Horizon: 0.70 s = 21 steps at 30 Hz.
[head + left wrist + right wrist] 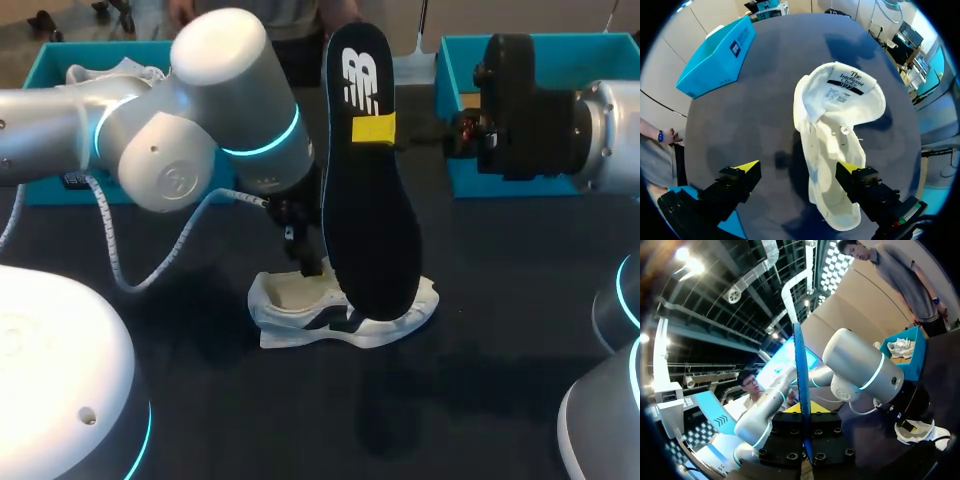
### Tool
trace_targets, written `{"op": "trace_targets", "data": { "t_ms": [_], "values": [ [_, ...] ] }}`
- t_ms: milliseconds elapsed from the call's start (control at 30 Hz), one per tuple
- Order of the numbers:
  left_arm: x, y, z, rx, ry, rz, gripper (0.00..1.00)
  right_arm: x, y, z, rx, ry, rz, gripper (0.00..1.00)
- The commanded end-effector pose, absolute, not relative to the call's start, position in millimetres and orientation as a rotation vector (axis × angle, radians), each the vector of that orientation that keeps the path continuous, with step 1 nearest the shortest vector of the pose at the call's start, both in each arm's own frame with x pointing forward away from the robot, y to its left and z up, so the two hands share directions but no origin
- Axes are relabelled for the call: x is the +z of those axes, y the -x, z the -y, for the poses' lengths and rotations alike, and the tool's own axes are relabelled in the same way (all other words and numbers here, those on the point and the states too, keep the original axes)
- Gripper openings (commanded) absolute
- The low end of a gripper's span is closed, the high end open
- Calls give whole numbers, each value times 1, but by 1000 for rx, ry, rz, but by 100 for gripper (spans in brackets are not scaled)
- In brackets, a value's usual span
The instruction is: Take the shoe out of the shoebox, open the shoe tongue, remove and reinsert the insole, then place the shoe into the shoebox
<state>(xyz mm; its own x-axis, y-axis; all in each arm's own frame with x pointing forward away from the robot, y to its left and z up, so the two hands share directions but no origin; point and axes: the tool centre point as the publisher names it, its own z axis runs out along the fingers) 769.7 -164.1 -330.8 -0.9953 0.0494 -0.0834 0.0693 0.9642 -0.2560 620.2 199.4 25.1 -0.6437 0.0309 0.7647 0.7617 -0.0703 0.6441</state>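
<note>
A white shoe (340,312) lies on the dark table, its opening facing up. My left gripper (303,258) hangs just above the shoe's heel end. In the left wrist view this gripper (799,167) is open, and the shoe (835,120) lies under and between the wide-spread fingers without being touched. A black insole (365,190) stands upright above the shoe, its lower end well above it. My right gripper (375,130) is shut on the insole near its upper end. In the right wrist view the insole (801,370) shows edge-on between that gripper's (805,407) fingers.
A blue shoebox (60,60) stands at the back left with another white shoe (110,72) in it. A second blue shoebox (460,60) stands at the back right, behind my right arm (560,115). A grey cable (110,240) hangs from my left arm.
</note>
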Motion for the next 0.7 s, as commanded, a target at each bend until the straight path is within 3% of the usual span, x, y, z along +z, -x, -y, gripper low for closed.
{"op": "trace_targets", "data": {
  "t_ms": [33, 600, 700],
  "values": [
    [-343, -769, 171, -394, -103, -3039, 100, 26, -620, -202, -1766, 860, 1673, 0],
    [-384, -768, 183, -387, -80, -3096, 100, 26, -620, -202, -1766, 860, 1673, 0],
    [-388, -769, 185, -372, -75, -3105, 93, 26, -620, -202, -1766, 860, 1673, 0]
  ]
}}
